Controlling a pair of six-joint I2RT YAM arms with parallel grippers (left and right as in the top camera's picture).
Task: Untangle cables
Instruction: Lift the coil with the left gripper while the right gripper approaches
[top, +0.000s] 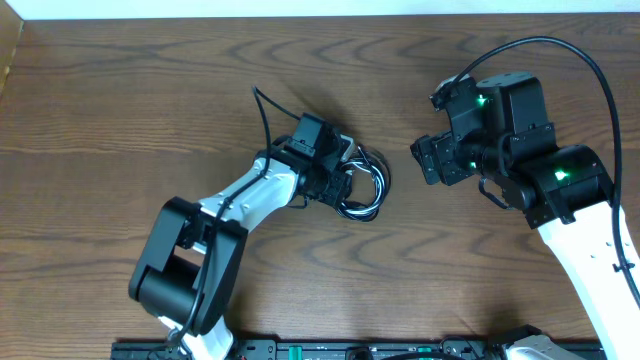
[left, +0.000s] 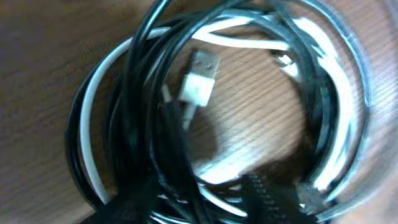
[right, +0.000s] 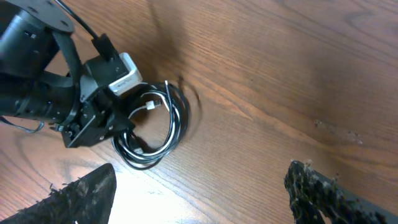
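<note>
Closest to the front edge of the wooden worktop (top: 120, 100) sits the dark base joint of the left arm (top: 185, 270). Its white forearm slopes up and to the right, toward the middle of the worktop. The wrist is bent down, so the left fingers (top: 343, 187) are right at the left edge of the cables (top: 368, 183). I cannot tell whether those fingers are clamped on a strand or only pressed against it. The cables lie flat on the wood as 1 tangled coil, with thin black strands wound together with white ones. In the left wrist view the coil (left: 149, 124) fills the frame, and a whitish plug (left: 200, 74) lies loose inside the ring. Farther right, the right arm (top: 570, 200) rises from the lower right corner and bends back toward the coil. The right fingers (right: 323, 193) are spread wide with nothing between them, well apart from the cables (right: 155, 134).
</note>
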